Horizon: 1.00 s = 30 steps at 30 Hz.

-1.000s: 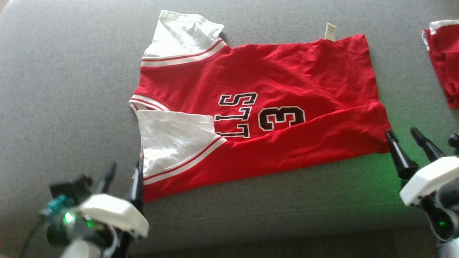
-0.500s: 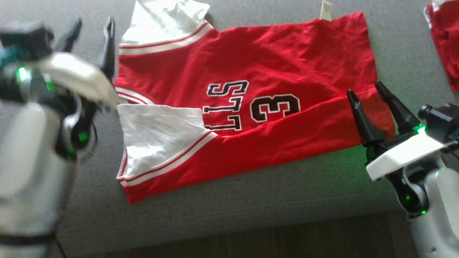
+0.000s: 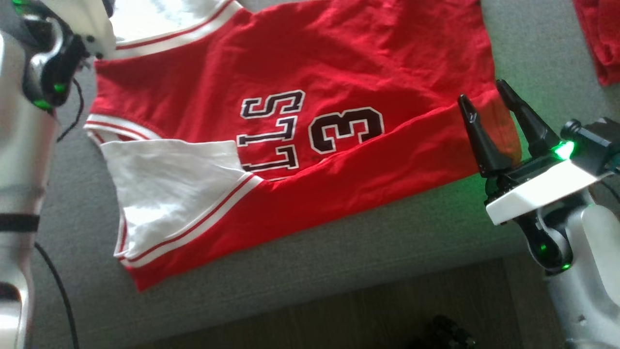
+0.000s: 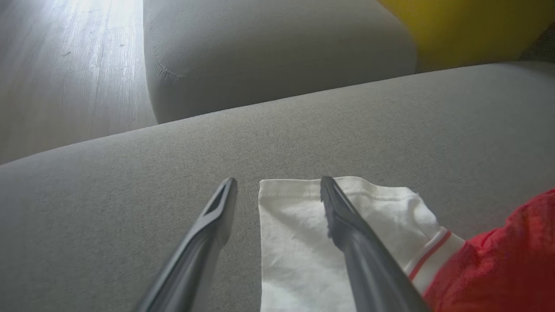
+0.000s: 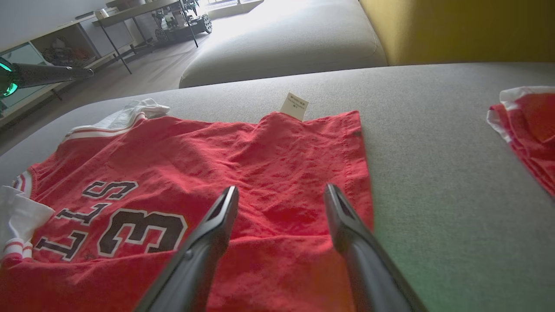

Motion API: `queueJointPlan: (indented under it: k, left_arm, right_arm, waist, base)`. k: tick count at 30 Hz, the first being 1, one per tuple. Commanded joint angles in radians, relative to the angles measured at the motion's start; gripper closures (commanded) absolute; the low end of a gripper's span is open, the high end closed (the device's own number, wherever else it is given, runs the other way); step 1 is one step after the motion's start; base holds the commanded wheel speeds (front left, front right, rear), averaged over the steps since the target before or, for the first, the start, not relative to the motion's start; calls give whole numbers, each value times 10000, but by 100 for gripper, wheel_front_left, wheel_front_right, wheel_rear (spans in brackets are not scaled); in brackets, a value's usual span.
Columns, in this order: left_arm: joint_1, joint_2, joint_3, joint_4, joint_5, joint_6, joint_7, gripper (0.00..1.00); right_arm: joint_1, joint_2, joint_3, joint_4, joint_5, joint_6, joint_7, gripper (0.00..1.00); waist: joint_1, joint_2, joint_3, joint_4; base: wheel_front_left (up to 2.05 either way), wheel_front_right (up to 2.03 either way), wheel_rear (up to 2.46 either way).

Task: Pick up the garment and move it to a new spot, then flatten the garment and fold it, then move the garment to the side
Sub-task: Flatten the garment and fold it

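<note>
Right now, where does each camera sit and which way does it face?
Head view: on the head, looking down at the red jersey on the grey sofa; left arm, open right gripper show.
Left wrist view: on that wrist, along the open left gripper at the white sleeve.
Right wrist view: on that wrist, along its fingers across the jersey to a paper tag.
Shared: head and right wrist views both show the number 3.
</note>
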Motion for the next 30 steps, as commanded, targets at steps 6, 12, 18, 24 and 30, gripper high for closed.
queueJointPlan:
  k: [6, 12, 18, 24, 30]
  left_arm:
    - [-1286, 535, 128, 894, 318, -24, 82, 0]
    - [-1829, 521, 51, 1863, 368, -62, 53, 0]
    - [-2020, 424, -154, 2502, 334, -274, 63, 0]
    - [-2223, 373, -343, 2910, 329, -417, 5, 22]
    - [-2447, 364, -464, 3266, 311, -496, -97, 58]
  right_arm:
    - [-349, -192, 250, -266, 234, -4, -219, 0]
    - [-499, -188, 242, -193, 351, -4, -349, 0]
    - [-578, -234, 95, -81, 340, -4, -449, 0]
    - [-822, -207, 174, -33, 261, -4, -406, 0]
    - [-1022, -258, 275, -17, 295, -4, -355, 0]
  waist:
    - [-1, 0, 518, -403]
    - [-1, 0, 805, -600]
    - [-1, 0, 857, -632]
    - [-1, 0, 922, -670]
    - [-1, 0, 1050, -741]
  base:
    - [0, 0, 0]
    - [0, 0, 0]
    - [0, 0, 0]
    - [0, 0, 0]
    - [0, 0, 0]
